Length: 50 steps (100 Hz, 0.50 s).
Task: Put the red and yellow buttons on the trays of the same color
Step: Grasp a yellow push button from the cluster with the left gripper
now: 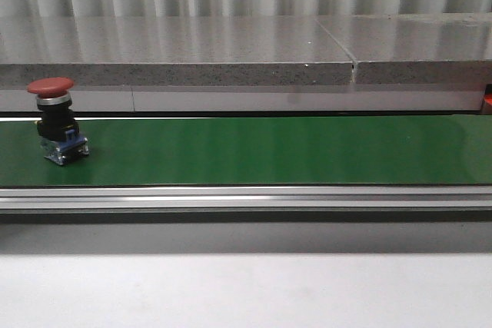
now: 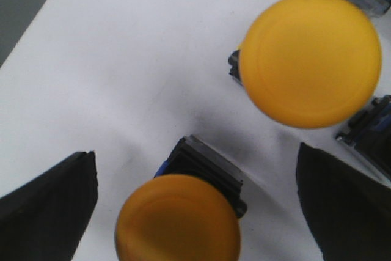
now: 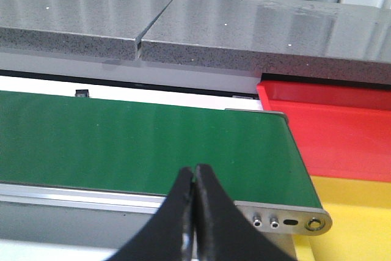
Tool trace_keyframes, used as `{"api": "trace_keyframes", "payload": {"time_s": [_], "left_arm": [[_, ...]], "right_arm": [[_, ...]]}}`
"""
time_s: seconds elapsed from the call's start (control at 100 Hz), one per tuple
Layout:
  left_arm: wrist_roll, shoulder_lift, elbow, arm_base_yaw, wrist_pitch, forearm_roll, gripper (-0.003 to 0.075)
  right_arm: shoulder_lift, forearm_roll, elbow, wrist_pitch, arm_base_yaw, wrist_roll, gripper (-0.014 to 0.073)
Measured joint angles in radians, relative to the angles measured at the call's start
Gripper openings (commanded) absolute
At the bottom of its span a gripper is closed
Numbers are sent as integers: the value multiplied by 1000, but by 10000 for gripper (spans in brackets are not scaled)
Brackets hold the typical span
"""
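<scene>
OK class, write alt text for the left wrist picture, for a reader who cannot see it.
Two yellow buttons seen from above on a white surface: one button fills the upper right, another button sits at the bottom between the two dark fingers of the open left claw. Parts of other button bases show at the right edge.

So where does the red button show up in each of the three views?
Front view: the red button stands upright on the green belt, at its far left.
Left wrist view: not in it; only yellow buttons on a white surface, between the open left hand.
Right wrist view: not in it; the shut right hand faces the belt's end.
Shared landmark: the green belt, front and right wrist views.
</scene>
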State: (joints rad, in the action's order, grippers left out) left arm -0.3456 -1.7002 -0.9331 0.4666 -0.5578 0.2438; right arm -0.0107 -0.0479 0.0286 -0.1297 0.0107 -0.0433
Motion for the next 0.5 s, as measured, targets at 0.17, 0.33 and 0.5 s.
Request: {"api": "trace_keyframes", "payload": {"time_s": [0.17,0.33,0.5], "left_arm": [[0,-5,-2,0,6,-2,347],[-2,-3,-2,0,8,-2,120],[-2,56,-2,0,-12,-4,-19]], "right_arm": [[0,0,0,0,0,0,-69],[0,0,0,0,0,0,-69],[0,0,0,0,0,0,-69]]}}
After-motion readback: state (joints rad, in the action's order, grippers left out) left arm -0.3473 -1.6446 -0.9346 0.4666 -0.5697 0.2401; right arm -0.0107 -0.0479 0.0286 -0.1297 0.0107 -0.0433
